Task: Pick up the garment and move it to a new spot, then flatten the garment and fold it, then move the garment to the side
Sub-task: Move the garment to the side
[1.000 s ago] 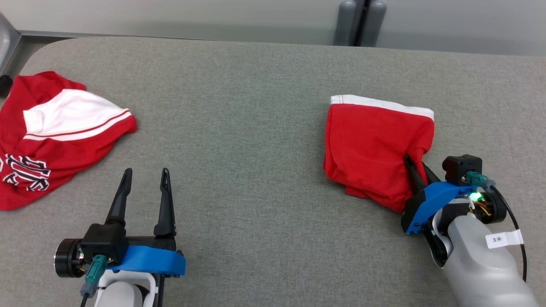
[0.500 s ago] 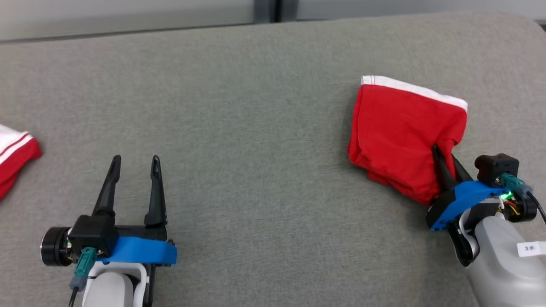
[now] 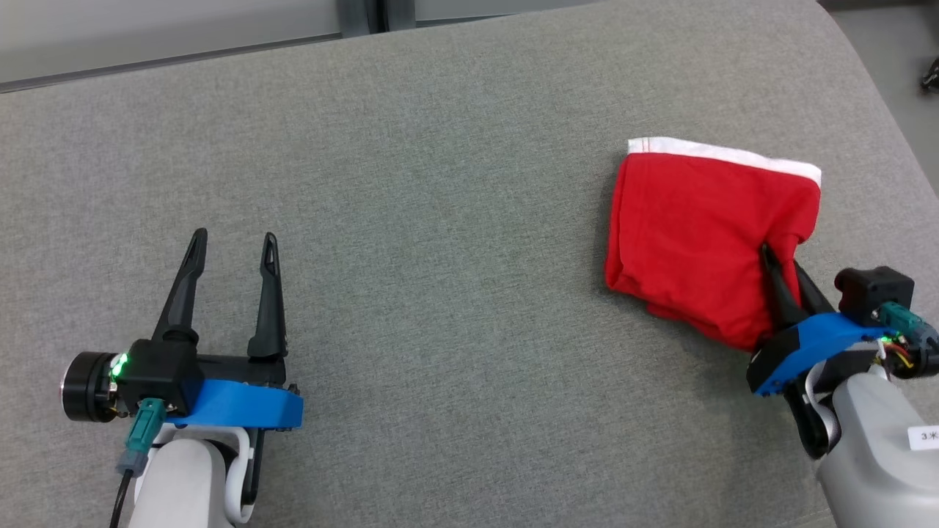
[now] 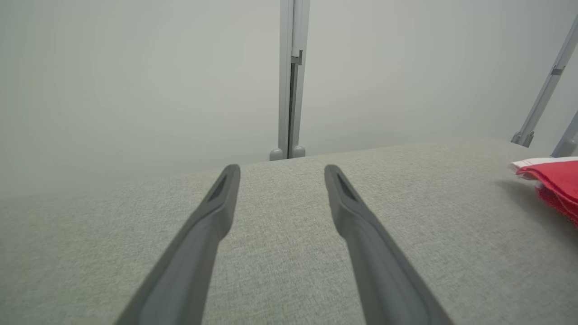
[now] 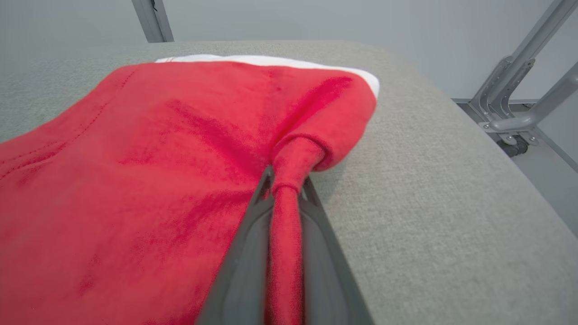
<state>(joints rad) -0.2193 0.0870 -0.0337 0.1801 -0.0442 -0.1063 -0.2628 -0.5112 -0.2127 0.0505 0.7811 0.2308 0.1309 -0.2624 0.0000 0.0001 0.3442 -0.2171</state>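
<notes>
A folded red garment [image 3: 697, 235] with a white band along its far edge lies on the right part of the grey table [image 3: 440, 183]. My right gripper [image 3: 779, 262] is shut on a pinched ridge of its near right side; the right wrist view shows that red garment [image 5: 149, 171] bunched between the two fingers [image 5: 246, 253]. At the lower left my left gripper [image 3: 233, 243] hovers open over bare cloth, far from the garment. In the left wrist view the same gripper [image 4: 282, 169] has nothing between its fingers, and the garment's edge [image 4: 553, 180] peeks in at the right.
The table's rounded right edge [image 3: 891, 139] runs close to the garment, with floor beyond. A grey metal frame [image 5: 515, 99] stands off that edge. A wall with a vertical post [image 4: 289, 81] lies behind the table's far side.
The head camera has turned right, so the second red and white garment at the left has slid out of view. The right gripper keeps its hold; the left stays open.
</notes>
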